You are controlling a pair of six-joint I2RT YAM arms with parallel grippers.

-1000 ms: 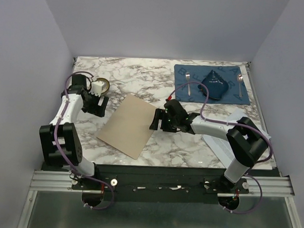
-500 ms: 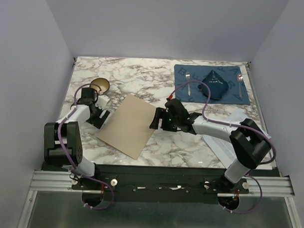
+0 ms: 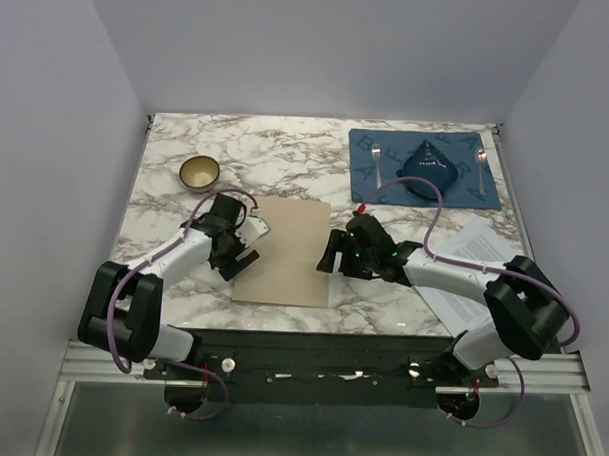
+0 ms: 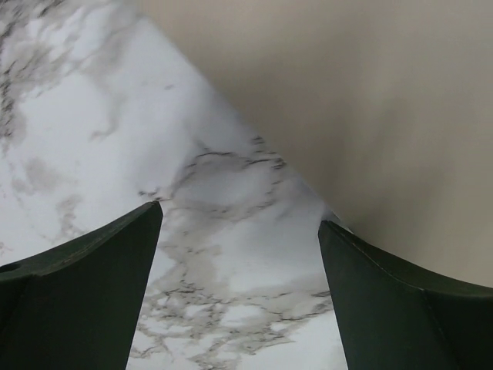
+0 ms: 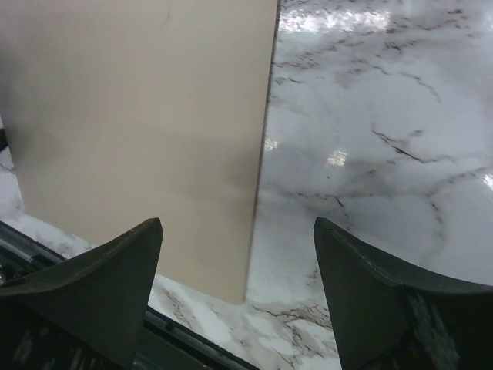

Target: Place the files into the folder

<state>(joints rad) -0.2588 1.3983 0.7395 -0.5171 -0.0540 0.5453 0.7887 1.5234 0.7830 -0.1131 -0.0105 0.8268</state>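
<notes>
The folder [image 3: 284, 249] is a closed tan card rectangle lying flat and square to the table's front edge. My left gripper [image 3: 241, 256] is open at its left edge; in the left wrist view [image 4: 240, 231] only marble lies between the fingers, and the folder [image 4: 370, 100] fills the upper right. My right gripper [image 3: 328, 257] is open at the folder's right edge. In the right wrist view [image 5: 237, 231] that edge of the folder [image 5: 139, 116] runs between the fingers. The files [image 3: 478, 269], white printed sheets, lie at the right, partly under my right arm.
A brown bowl [image 3: 198, 171] stands at the back left. At the back right a blue placemat [image 3: 387, 161] carries a dark folded napkin [image 3: 429, 167], a fork [image 3: 377, 163] and a spoon [image 3: 481, 166]. The table's front rail [image 5: 46, 254] is close below the folder.
The folder has turned from a slant to lie square. My left arm swung from beside the bowl down to the folder's left edge. My right gripper shifted a little nearer and to the right.
</notes>
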